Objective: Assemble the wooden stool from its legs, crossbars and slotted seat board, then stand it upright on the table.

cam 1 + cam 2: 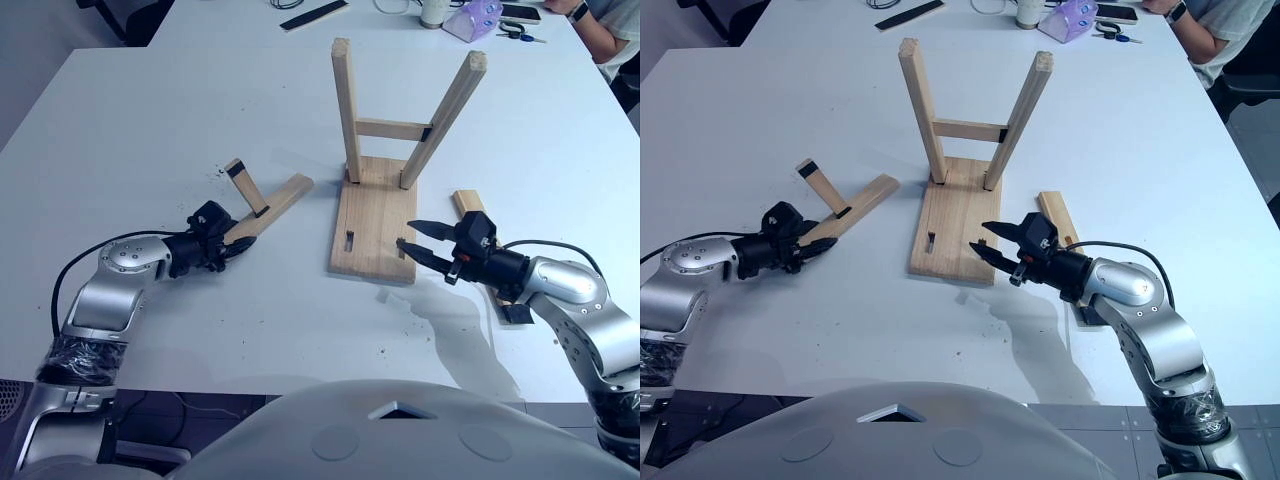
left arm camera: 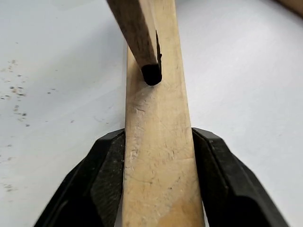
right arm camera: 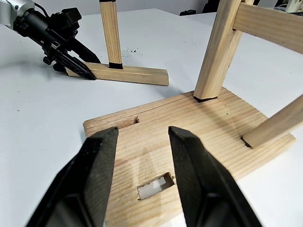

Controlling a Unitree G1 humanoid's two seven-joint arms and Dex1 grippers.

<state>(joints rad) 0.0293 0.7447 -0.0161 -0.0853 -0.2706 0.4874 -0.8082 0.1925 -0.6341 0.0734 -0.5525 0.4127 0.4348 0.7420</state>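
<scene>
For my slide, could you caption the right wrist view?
Right gripper, jaws open, over a slot in the seat board.

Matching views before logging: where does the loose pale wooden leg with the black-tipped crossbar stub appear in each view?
Left eye view: loose pale wooden leg, left of the flat slotted wooden seat board.
Right eye view: leg likewise left of the board.
Left wrist view: close up, clamped in the black left gripper.
Right wrist view: beyond the board.
Shared landmark: its black-tipped crossbar joint.
</scene>
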